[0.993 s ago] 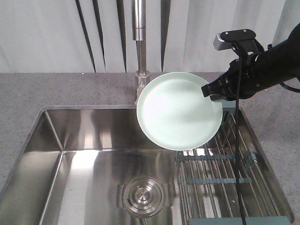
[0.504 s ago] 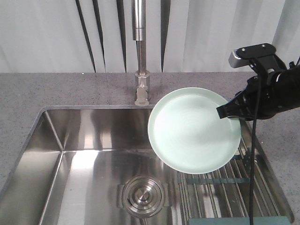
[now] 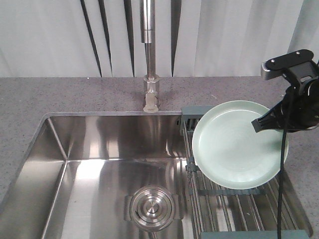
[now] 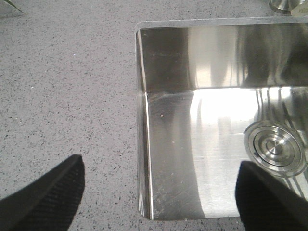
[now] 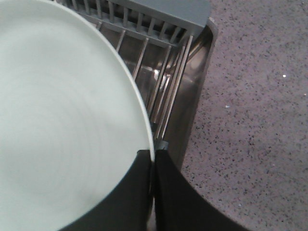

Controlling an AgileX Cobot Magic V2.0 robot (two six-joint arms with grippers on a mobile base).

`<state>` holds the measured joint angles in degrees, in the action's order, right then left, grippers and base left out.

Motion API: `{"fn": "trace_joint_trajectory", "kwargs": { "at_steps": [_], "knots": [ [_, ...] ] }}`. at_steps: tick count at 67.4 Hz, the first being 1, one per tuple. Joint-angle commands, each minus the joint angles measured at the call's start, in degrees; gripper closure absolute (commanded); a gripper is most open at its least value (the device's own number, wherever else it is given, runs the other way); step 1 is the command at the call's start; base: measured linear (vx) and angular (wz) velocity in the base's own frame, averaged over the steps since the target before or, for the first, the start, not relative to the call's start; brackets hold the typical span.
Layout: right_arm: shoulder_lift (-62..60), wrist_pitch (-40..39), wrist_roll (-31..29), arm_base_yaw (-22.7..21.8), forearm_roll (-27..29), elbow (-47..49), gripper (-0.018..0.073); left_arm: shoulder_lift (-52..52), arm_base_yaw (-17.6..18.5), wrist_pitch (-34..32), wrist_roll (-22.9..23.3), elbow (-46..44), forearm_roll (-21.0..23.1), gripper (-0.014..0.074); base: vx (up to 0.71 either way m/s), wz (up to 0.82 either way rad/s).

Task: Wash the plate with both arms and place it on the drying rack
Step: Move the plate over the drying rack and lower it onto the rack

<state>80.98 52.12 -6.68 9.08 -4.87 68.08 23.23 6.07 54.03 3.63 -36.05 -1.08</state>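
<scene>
The right gripper (image 5: 153,166) is pinching the rim of the plate (image 3: 234,144) between closed jaws, holding it tilted so that it is hanging just to the inside of the gripper, above the drying rack (image 3: 227,199) and not yet resting on the bars. The left gripper (image 4: 159,192) is standing wide open and empty over the sink's (image 4: 211,96) corner, well away from the plate. Washing looks finished, judging by this; lowering and releasing the plate is what is remaining.
</scene>
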Motion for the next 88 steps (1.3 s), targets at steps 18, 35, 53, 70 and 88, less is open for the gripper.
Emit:
{"fn": "trace_joint_trajectory", "kwargs": {
  "at_steps": [18,35,53,70,88],
  "knots": [
    [4.37,-1.87,0.66,-0.18,-5.25,1.37,0.0561,0.5,-0.12,-3.21,0.53,-1.39,0.13,0.001,0.0,0.0],
    [8.52,-4.0,0.66,-0.97,-5.2,1.37,0.0561,0.5,-0.12,-3.21,0.53,-1.39,0.13,0.001,0.0,0.0],
    [12.14,-5.25,0.66,-2.65,-5.12,1.37,0.0557,0.5,-0.12,-3.21,0.53,-1.39,0.13,0.001,0.0,0.0],
    [14.81,-6.37,0.66,-2.65,-4.19,1.37,0.0531,0.5,-0.12,-3.21,0.53,-1.39,0.13,0.001,0.0,0.0],
    [16.73,-6.37,0.78,-2.65,-2.68,1.37,0.0356,0.5,-0.12,-3.21,0.53,-1.39,0.13,0.001,0.0,0.0]
  ]
}}
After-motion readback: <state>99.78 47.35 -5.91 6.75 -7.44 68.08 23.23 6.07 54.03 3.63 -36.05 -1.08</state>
